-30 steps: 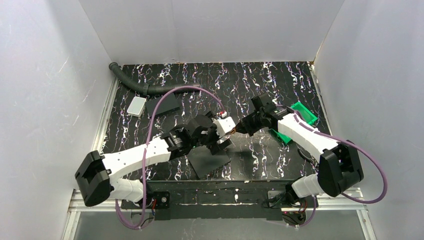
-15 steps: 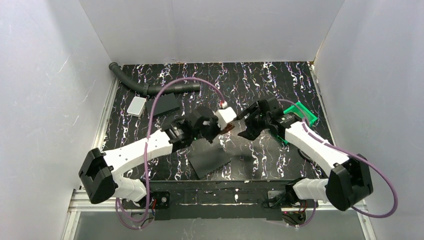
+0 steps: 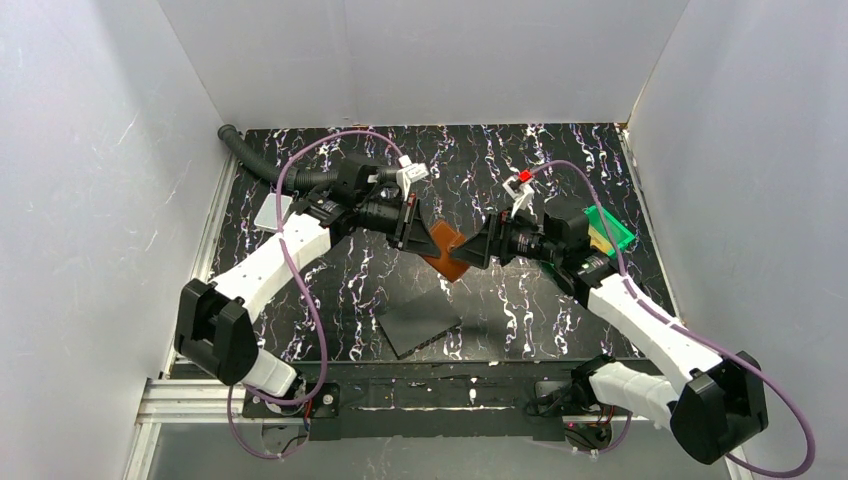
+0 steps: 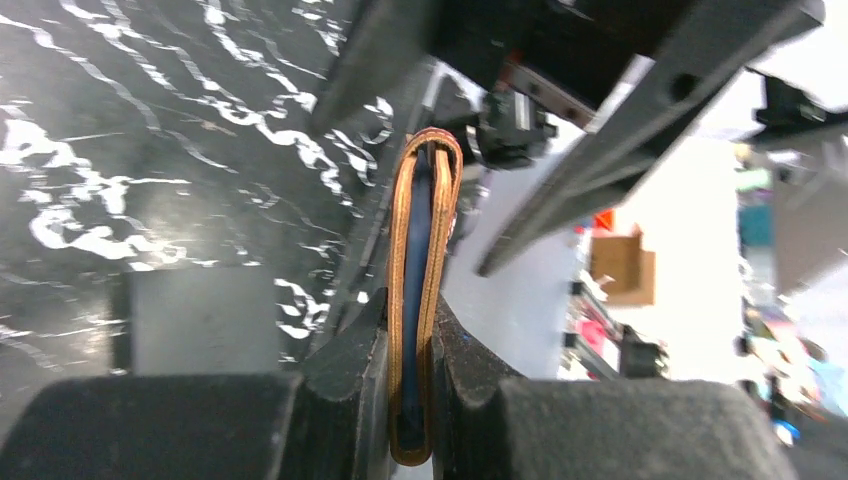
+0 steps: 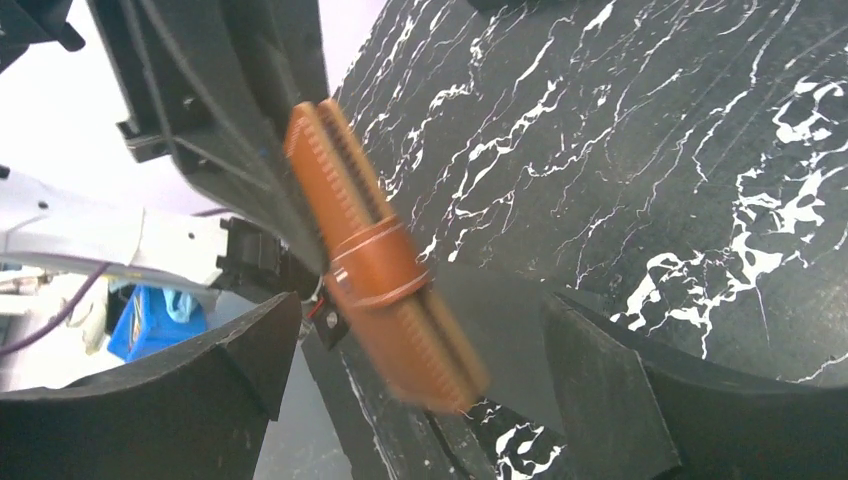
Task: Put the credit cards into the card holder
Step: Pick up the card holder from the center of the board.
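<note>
The left gripper (image 3: 424, 238) had the small brown leather folding wallet (image 3: 447, 254) clamped by one end, lifted clear of the black marbled table (image 3: 520, 160), right in the middle between the two arms. From the left wrist it showed edge-on between the pads, leaves nearly shut, with a blue sliver (image 4: 418, 250) between them. It may have been a card; I could not tell. And in came the right gripper (image 3: 482, 247), fingers spread wide either side of the wallet's free end, touching nothing I could see. An orange-yellow card was in view in the green tray. The job here, by my reading, was opening the wallet. The right fingers needed to take one leaf only, near the snap tab (image 5: 385, 262), and peel it away slowly while the left held firm. Otherwise both leaves would get pinched together.
</note>
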`<state>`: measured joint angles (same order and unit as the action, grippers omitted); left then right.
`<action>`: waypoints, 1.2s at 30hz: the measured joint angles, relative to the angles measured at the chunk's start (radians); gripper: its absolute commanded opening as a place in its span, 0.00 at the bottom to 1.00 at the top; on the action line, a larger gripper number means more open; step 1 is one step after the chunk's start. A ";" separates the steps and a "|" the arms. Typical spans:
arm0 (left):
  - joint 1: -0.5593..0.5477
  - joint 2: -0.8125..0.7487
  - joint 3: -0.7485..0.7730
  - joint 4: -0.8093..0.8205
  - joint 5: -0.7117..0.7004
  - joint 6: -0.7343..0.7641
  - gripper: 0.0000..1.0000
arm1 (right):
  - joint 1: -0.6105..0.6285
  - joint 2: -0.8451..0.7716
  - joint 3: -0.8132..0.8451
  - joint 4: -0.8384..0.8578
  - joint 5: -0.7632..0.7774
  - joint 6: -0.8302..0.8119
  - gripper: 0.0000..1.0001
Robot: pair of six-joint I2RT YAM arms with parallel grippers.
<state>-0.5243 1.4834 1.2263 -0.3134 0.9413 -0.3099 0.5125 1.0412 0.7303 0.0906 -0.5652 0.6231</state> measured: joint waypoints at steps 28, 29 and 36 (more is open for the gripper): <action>0.052 -0.080 -0.209 0.399 0.027 -0.488 0.35 | -0.027 0.037 -0.259 0.650 -0.072 0.371 0.01; 0.042 -0.109 -0.282 0.486 -0.079 -0.580 0.35 | -0.026 0.043 -0.301 0.696 0.001 0.420 0.01; 0.011 -0.129 -0.335 0.726 -0.311 -0.806 0.09 | 0.023 0.131 -0.316 0.914 0.171 0.581 0.24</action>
<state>-0.5129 1.3540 0.8917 0.4129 0.6308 -1.1164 0.5358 1.1725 0.4141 1.0050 -0.3939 1.2037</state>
